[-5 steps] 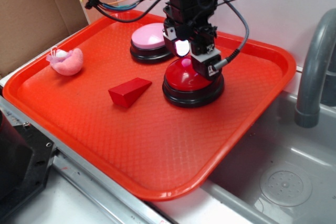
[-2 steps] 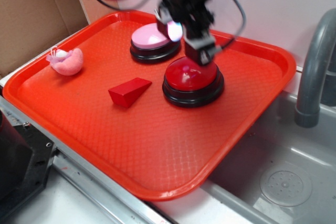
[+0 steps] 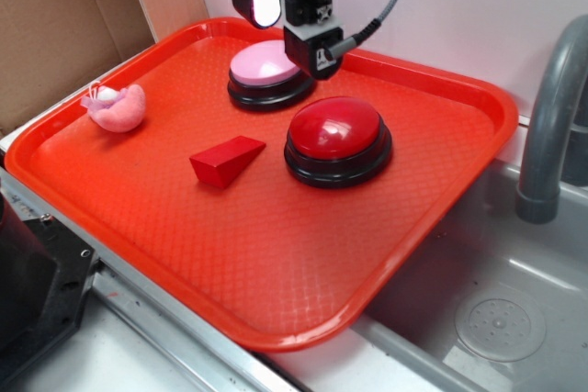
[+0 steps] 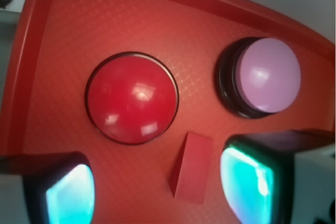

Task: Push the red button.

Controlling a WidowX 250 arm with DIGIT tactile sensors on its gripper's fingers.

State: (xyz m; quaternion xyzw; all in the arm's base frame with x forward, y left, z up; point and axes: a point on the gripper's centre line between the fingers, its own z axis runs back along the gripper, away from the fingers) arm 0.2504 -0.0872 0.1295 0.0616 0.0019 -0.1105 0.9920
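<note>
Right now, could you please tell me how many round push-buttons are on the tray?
2. The red button sits near the tray's middle, right of the red wedge block. The pink-topped button sits behind it near the far rim, partly under the arm. None appears hidden.

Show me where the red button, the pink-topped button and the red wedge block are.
red button (image 3: pixel 334 128): exterior view, centre of its glossy dome.
pink-topped button (image 3: pixel 260 66): exterior view, the visible part of its pale top.
red wedge block (image 3: pixel 225 161): exterior view, on its sloping upper face.
</note>
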